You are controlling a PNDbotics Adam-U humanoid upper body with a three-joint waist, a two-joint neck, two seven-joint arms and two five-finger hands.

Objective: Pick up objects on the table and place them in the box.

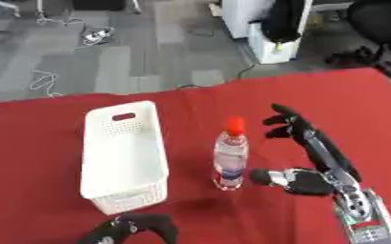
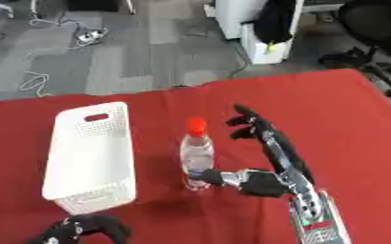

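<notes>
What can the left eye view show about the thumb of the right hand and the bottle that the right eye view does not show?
Only the left eye view shows red cloth between the right hand's thumb and the bottle. Only the right eye view has the thumb overlapping the bottle's base, so contact cannot be judged there. Both show the bottle upright beside the white box, the right hand open, and the left hand at the lower edge.

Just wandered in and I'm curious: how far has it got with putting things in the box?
Nothing looks done: the white box appears empty. In hand: the right hand is open beside the upright bottle, thumb near its base, not yet gripping. Left: grasp the bottle, lift it and put it in. The left hand sits curled at the bottom edge.
</notes>
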